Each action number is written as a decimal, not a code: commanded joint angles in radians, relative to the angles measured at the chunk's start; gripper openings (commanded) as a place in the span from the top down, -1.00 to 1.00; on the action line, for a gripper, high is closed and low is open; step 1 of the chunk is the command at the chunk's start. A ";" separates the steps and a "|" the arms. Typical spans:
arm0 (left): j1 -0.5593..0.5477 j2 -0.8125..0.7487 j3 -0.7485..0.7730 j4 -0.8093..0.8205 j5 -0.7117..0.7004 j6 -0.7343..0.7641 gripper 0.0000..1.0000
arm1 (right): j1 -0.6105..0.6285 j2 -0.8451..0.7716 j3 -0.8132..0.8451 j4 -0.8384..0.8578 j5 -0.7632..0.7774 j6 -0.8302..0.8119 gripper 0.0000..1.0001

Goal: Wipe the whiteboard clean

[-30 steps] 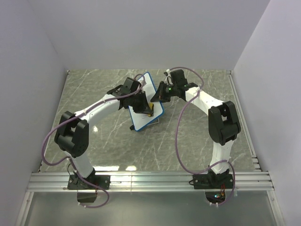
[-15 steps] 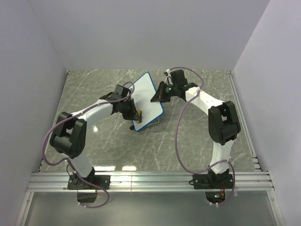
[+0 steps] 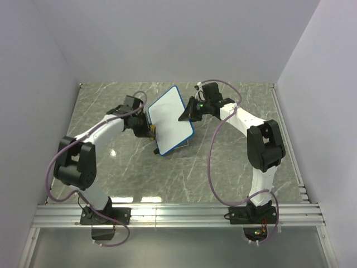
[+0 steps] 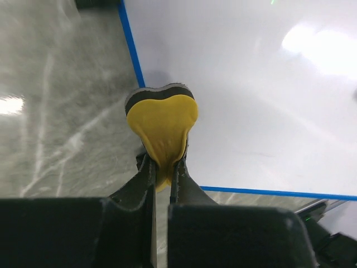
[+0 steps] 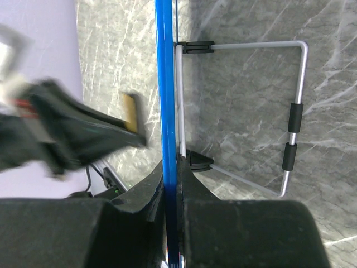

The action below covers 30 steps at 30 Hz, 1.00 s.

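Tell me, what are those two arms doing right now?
Left gripper shut on eraser at whiteboard edge. Right gripper shut on whiteboard rim. Face looks clean. Nothing blocking.

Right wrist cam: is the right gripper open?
No, the right gripper is shut on the whiteboard, its jaws pinching the blue rim.

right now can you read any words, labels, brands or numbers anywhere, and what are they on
None can be read.
The whiteboard face shows no writing in the overhead or left wrist view.
The yellow eraser is unmarked.
Nothing else in view carries legible print.
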 commanded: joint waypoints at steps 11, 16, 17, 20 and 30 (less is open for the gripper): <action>0.268 -0.133 -0.013 -0.058 -0.145 0.070 0.99 | 0.037 -0.003 -0.011 -0.124 0.081 -0.065 -0.25; 0.297 -0.126 -0.111 -0.028 -0.196 0.074 0.84 | 0.034 -0.058 -0.007 -0.167 0.150 -0.099 -0.89; 0.297 -0.127 -0.137 -0.015 -0.210 0.071 0.71 | 0.030 -0.072 -0.008 -0.169 0.156 -0.105 -0.90; 0.297 -0.123 -0.170 -0.003 -0.233 0.058 0.17 | 0.014 -0.126 -0.013 -0.188 0.193 -0.117 -0.96; 0.297 -0.110 -0.122 -0.053 -0.259 0.055 -0.57 | -0.159 -0.451 -0.219 -0.222 0.258 -0.172 -0.99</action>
